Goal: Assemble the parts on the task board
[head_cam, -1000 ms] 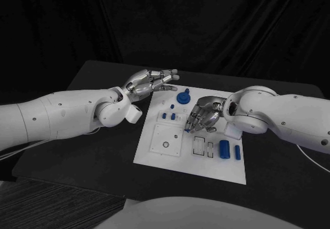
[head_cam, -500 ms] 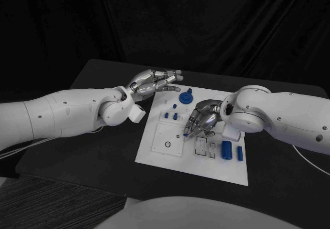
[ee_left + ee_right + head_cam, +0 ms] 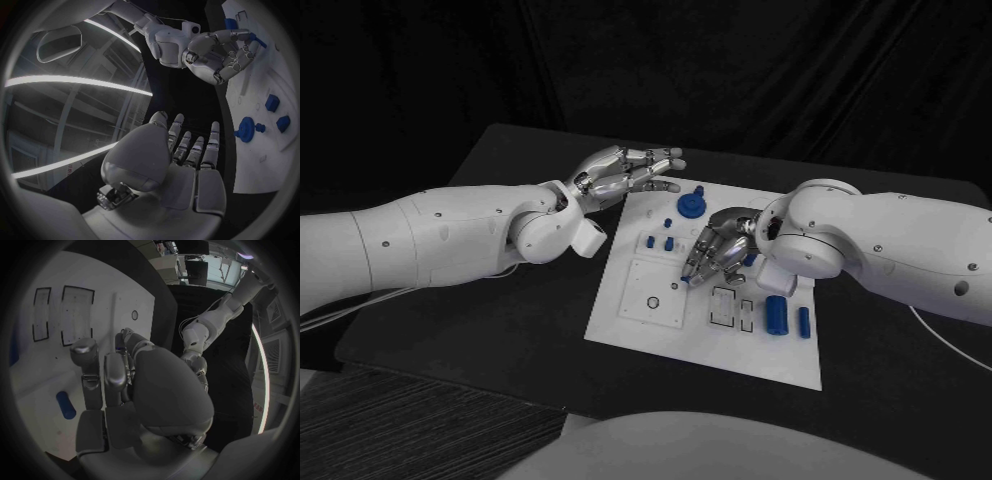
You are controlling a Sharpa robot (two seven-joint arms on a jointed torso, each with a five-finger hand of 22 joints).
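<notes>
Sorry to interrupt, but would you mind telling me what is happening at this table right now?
A two-armed robot is assembling small blue parts on the white task board. Its right hand reaches down over the middle of the board, with a small blue part at its fingertips. Its left hand hovers open beside the board's far corner, holding nothing. Two blue parts lie near the right edge.

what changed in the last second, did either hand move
The right hand slid a little along the task board toward its near edge, fingers curled down over the middle, a small blue part at its fingertips. The left hand stayed raised beside the board's far corner, holding nothing.
</notes>
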